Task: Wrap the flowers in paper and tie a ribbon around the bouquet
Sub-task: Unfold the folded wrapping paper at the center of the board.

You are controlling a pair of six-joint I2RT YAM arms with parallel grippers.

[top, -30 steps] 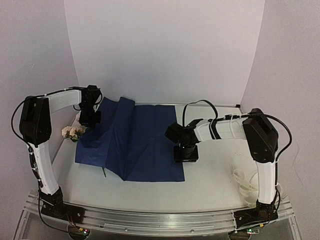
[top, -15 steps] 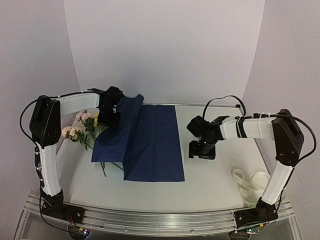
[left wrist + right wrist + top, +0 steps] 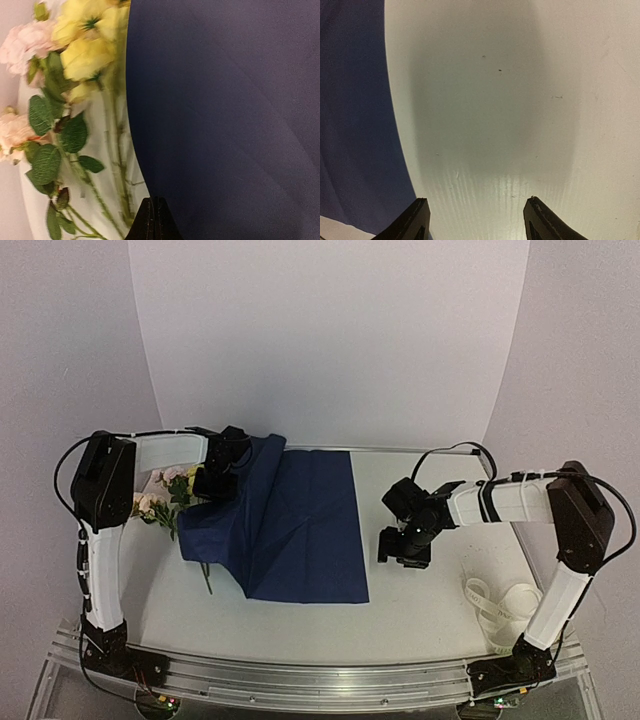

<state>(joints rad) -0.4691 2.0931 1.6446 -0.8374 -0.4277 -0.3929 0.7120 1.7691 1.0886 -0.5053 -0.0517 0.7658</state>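
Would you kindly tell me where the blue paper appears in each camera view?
Top external: paper lies left of centre, its left side folded up at the left gripper.
Left wrist: paper fills the right half, beside the flowers.
Right wrist: paper, a strip down the left edge.
Shared landmark: the white table.

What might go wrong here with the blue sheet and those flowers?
The left gripper pinches the paper only at its edge, so it might slip out or tear. The flowers have stems under that lifted fold; pulling it may drag or bend them. The right gripper hangs open beside the sheet, so nothing pins it and it may slide.
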